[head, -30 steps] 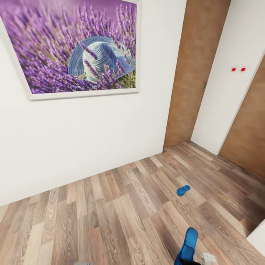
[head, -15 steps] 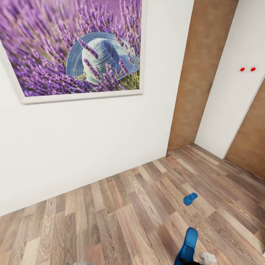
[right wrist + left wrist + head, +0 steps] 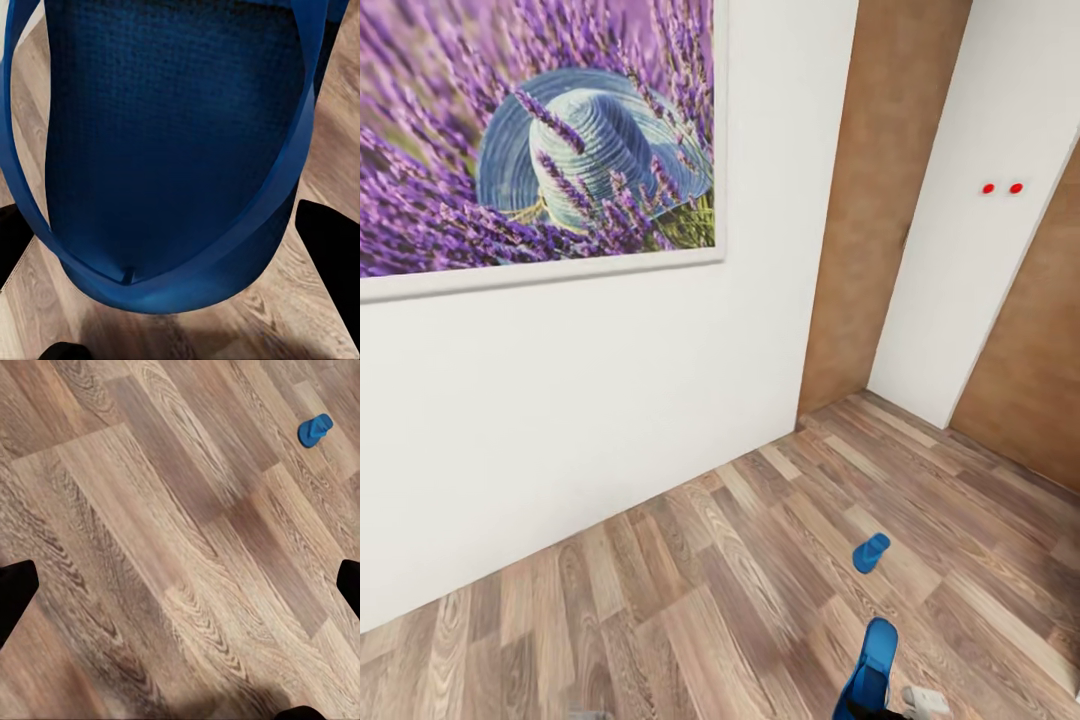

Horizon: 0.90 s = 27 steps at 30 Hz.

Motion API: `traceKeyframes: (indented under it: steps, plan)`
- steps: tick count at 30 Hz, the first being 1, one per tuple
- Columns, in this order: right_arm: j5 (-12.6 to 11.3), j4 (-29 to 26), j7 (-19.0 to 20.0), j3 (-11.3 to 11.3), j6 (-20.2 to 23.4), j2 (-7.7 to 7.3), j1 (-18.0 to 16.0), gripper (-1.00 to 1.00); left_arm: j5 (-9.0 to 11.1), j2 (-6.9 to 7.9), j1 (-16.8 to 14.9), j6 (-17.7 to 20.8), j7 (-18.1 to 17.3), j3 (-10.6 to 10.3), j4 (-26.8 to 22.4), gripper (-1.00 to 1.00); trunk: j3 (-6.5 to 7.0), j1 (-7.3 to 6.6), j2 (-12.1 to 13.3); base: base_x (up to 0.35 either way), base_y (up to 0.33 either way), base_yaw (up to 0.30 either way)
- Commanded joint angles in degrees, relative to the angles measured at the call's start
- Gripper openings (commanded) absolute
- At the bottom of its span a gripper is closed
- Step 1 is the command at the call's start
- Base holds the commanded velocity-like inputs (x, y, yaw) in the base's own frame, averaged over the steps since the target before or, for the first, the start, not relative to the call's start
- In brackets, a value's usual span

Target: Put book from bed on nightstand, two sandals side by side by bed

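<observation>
Head view: one blue sandal [image 3: 871, 552] lies on the plank floor [image 3: 660, 600]; the second sandal [image 3: 870, 675] rises at the bottom edge. Left wrist view: the left gripper [image 3: 180, 585] is spread wide over bare floor. Right wrist view: the right gripper [image 3: 176, 244] clamps the second sandal.

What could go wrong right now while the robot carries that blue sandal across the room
The held sandal juts up well past the right gripper, so it could slip or swing loose as the robot drives. The other sandal lies on the floor just ahead, so the base might roll over it or nudge it away.
</observation>
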Motion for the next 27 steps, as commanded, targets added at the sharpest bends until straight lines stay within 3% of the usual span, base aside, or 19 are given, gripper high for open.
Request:
traceKeyframes:
  steps: [1,10,18,27]
  plan:
    - [-0.5,0.3,0.3,0.4,-0.4,0.01,-0.1,-1.0,-0.1,-0.07,-0.1,0.0,-0.5,0.4,0.1,1.0,-0.05,0.03,0.0,0.325,0.147,-0.015]
    - [-0.5,0.3,0.3,0.4,-0.4,0.01,-0.1,-1.0,-0.1,-0.07,-0.1,0.0,-0.5,0.4,0.1,1.0,-0.05,0.03,0.0,0.301,0.14,-0.092]
    - [-0.4,0.3,0.3,0.4,-0.4,0.01,-0.1,-1.0,-0.1,-0.07,-0.1,0.0,-0.5,0.5,0.1,1.0,-0.05,0.03,0.0,0.04,0.017,-0.277]
    - [2.9,0.3,0.3,0.4,-0.4,0.01,-0.1,-1.0,-0.1,-0.07,-0.1,-0.1,-0.5,0.5,0.0,1.0,-0.05,0.03,0.0,0.124,0.0,-0.083]
